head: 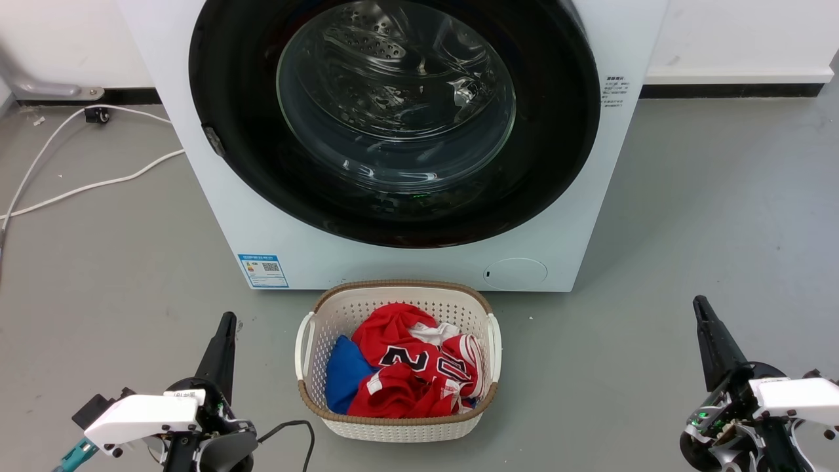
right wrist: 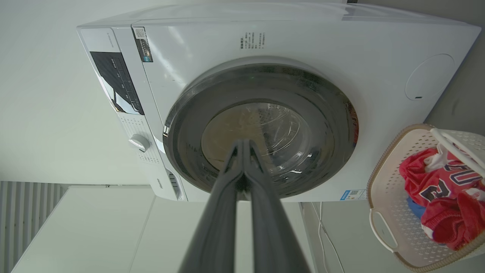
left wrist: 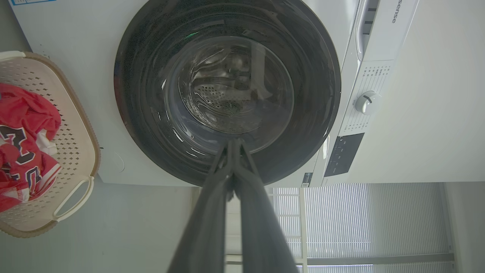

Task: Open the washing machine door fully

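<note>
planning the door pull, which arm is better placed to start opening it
Left, probably. The washing machine door is closed, and the small grey catch on its rim sits on the robot's left side, nearer the left gripper. The right gripper is to the right of the laundry basket.

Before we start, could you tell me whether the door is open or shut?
Shut: the door sits flush against the machine front, no gap.

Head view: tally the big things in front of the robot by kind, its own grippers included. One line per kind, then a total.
Washing machine: 1
Washing machine door: 1
Laundry basket: 1
Grippers: 2, the left gripper and the right gripper
Total: 5
</note>
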Available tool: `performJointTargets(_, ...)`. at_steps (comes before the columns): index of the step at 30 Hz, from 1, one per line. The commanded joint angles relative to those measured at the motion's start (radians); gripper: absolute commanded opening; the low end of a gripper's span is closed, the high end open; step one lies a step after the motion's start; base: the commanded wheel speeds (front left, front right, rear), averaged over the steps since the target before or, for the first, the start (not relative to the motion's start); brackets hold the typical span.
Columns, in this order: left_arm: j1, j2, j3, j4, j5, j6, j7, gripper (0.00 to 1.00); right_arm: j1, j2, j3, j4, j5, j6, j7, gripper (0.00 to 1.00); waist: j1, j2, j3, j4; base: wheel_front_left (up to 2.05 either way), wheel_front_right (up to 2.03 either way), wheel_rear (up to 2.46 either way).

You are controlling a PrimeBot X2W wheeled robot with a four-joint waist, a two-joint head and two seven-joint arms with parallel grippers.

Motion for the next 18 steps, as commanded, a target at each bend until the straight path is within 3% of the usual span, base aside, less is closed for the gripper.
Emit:
performJointTargets(1,-0.008,0.001,0.001,0.001,0.003,-0.003,0.001,0.00,-0.011,0.003,-0.001,0.001,-0.004,0.003,0.004,0.00,0.0000,0.0000,0.000,0.000,0.00,0.00,0.00)
performJointTargets(14,-0.009,-0.001,0.004,0.001,0.006,-0.003,0.004,0.00,-0.011,0.005,-0.004,0.001,-0.006,0.003,0.005,0.00,0.0000,0.0000,0.000,0.000,0.00,0.00,0.00)
performJointTargets(15,0.000,-0.002,0.002,0.000,0.001,0.000,0.001,1.00,0.000,0.002,-0.002,0.000,-0.001,0.000,0.003,1.00,0.0000,0.0000,0.000,0.000,0.00,0.00,0.00)
performJointTargets(18,0.010,-0.006,-0.006,0.013,0.003,0.000,-0.004,1.00,0.013,0.003,-0.001,0.010,-0.002,0.000,-0.001,1.00,0.0000,0.0000,0.000,0.000,0.00,0.00,0.00)
